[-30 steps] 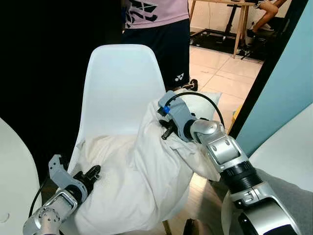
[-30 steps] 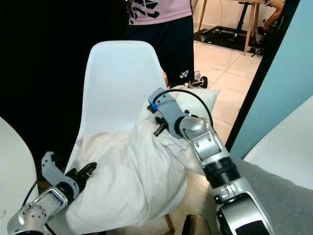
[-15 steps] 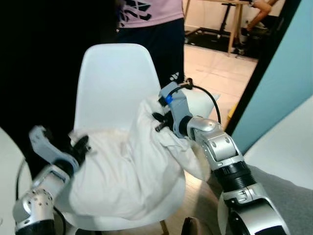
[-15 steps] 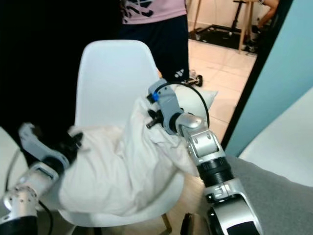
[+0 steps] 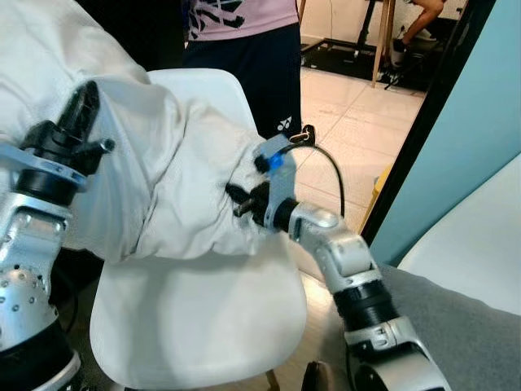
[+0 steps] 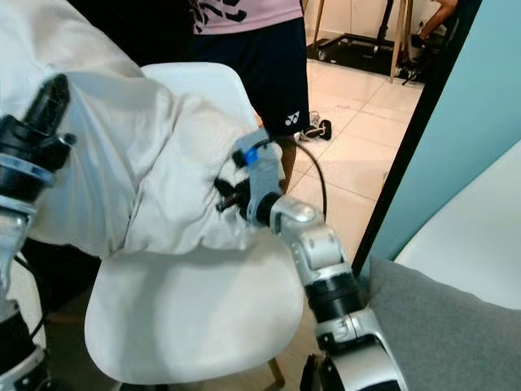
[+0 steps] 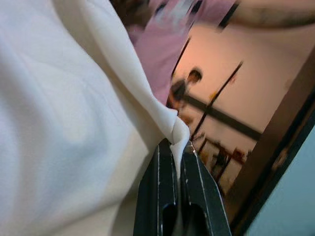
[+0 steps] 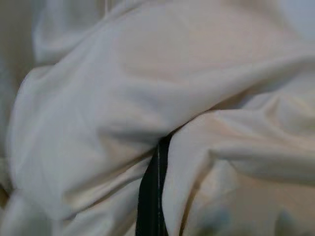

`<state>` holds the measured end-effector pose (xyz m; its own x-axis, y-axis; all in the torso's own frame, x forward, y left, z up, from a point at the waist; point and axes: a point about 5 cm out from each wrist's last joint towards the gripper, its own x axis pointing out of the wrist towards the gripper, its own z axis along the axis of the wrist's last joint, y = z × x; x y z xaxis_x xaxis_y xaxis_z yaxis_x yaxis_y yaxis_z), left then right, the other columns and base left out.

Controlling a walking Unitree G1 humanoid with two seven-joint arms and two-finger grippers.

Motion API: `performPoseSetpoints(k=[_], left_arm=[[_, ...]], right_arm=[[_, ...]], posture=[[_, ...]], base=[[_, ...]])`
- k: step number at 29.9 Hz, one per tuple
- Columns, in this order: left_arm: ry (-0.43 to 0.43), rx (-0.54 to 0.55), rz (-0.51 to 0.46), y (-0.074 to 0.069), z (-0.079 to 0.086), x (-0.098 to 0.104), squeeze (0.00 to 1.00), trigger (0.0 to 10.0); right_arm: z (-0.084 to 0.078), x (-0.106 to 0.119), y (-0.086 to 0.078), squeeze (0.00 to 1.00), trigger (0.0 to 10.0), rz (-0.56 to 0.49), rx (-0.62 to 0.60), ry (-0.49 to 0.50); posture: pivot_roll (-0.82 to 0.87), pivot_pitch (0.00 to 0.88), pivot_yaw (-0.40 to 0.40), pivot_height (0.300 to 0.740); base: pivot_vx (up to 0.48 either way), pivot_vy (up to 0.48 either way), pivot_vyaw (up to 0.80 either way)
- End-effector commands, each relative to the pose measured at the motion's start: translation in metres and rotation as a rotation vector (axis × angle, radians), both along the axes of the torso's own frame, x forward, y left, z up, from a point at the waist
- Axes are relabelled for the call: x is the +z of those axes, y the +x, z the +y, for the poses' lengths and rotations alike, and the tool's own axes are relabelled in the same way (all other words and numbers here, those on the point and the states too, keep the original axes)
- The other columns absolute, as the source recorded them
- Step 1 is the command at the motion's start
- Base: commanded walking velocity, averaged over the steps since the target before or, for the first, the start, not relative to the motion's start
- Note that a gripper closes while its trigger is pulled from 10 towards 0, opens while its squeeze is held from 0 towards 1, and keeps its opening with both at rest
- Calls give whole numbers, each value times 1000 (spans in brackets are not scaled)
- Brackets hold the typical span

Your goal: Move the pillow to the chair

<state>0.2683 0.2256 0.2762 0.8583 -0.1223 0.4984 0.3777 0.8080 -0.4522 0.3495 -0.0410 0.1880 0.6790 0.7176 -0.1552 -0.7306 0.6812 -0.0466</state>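
Note:
The white pillow [image 5: 163,171] hangs above the seat of the white chair [image 5: 203,309], held up between both arms. High at the left, my left gripper [image 5: 80,106] is shut on a fold of the pillow's cloth [image 7: 178,140]. Its black fingers [image 7: 160,187] pinch that fold in the left wrist view. At the pillow's right side my right gripper [image 5: 238,199] is shut on the fabric, its fingers buried in the folds [image 8: 152,187]. The chair's seat lies bare under the pillow, and the pillow covers much of the chair's back [image 6: 212,81].
A person in a pink shirt and dark shorts [image 5: 260,57] stands right behind the chair. A teal wall panel [image 5: 480,147] and a grey cushion [image 5: 456,318] are at the right. Tiled floor [image 5: 350,122] stretches behind, with a wooden stand [image 5: 378,41] farther back.
Both grippers have lifted the pillow off the seat. The left arm rose high at the left with its corner; the right gripper shifted left and slightly up.

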Motion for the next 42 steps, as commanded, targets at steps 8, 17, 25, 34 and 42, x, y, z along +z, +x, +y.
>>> performPoseSetpoints(k=[8, 17, 25, 34, 42], left_arm=[[-31, -66, 317, 5, -22, -77, 0, 0], [20, 38, 521, 2, -4, -131, 0, 10000], [293, 199, 736, 1, 16, -165, 1000, 10000], [639, 481, 732, 1, 44, -132, 1000, 10000], [597, 450, 514, 11, 26, -95, 1000, 10000]], right_arm=[[-4, -13, 4, 0, 10000, -82, -32, -217], [-29, -24, 11, 0, 10000, -74, -123, -356], [-54, -36, 16, 1000, 10000, 13, -236, -447], [-107, -42, 26, 1000, 10000, 74, -375, -571], [-127, -41, 26, 1000, 10000, 79, -419, -582]], posture=[[131, 0, -32, 303], [125, 0, -29, 303], [118, 0, -28, 303], [122, 0, -35, 303], [119, 0, -34, 303]], base=[[0, 0, 0], [0, 0, 0], [0, 0, 0], [0, 0, 0], [0, 0, 0]])
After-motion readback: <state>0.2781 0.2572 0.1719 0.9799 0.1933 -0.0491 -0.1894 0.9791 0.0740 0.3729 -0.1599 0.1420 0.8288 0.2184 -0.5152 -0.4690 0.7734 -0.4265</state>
